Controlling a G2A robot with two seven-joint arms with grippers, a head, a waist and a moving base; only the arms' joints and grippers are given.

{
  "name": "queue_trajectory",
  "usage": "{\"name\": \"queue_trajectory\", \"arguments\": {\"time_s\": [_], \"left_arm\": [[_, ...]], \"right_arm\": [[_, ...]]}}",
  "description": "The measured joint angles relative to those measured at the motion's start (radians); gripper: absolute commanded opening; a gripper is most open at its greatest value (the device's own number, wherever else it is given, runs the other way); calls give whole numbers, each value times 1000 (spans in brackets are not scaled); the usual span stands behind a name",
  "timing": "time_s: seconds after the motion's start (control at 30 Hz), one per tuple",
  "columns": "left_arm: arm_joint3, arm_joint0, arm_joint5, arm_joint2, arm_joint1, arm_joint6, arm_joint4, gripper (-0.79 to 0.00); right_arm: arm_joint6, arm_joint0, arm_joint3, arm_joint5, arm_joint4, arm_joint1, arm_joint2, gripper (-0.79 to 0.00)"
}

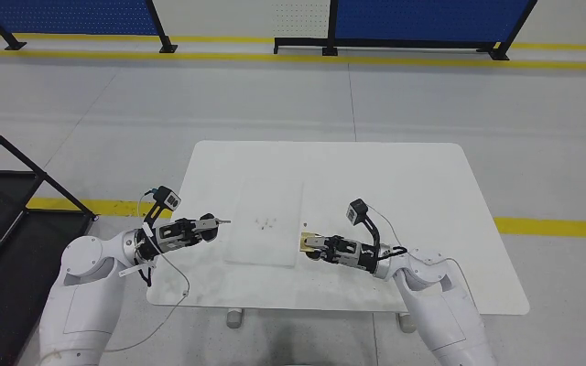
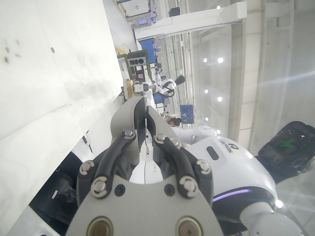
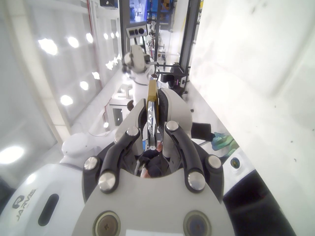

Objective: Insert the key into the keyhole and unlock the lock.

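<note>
My left gripper point(image 1: 210, 223) is clamped on the key point(image 1: 223, 221). The top camera shows it well above the near left part of the white table point(image 1: 412, 197), with the key's blade sticking out past my fingertips toward the table's middle. My right gripper point(image 1: 318, 244) grasps the brass lock point(image 1: 305, 242) on the opposite side, with the lock's free end turned toward the key. A pale rectangular mat point(image 1: 265, 197) lies between them. Key and lock are well apart, the key tip at the mat's left edge and the lock at its right edge.

From my left wrist camera, my two fingers point(image 2: 123, 116) are pressed nearly together. Only a thin pale sliver shows between them. I take it to be the key seen edge-on, though it is too slim to be sure. Straight ahead past the fingertips, farther off, the lock shows a rounded brass face, held in my other gripper.

From my right wrist camera, the lock sits pinched between both pads point(image 3: 162, 106). Its chrome shackle point(image 3: 150, 121) runs back toward my palm, and its brass body juts out beyond the fingertips. Ahead of it, blurred and farther away, my left arm point(image 3: 137, 62) faces the lock.
</note>
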Motion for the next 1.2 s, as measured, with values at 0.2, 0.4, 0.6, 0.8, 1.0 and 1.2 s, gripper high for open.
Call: {"name": "queue_trajectory", "arguments": {"time_s": [0.2,0.4,0.6,0.8,1.0,1.2], "left_arm": [[0,0,0,0,0,0,0,-785],[0,0,0,0,0,0,0,-785],[0,0,0,0,0,0,0,-785],[-6,5,11,13,-2,9,-14,-785],[-43,35,51,66,-3,36,-23,-785],[-65,75,58,110,-4,57,-23,-785]], "right_arm": [[2,7,0,34,29,4,-10,-785],[3,7,1,36,34,4,-10,-785],[3,7,1,36,33,4,-10,-785],[3,7,1,36,33,4,-10,-785],[3,7,1,36,33,4,-10,-785],[3,7,1,36,33,4,-10,-785]]}}
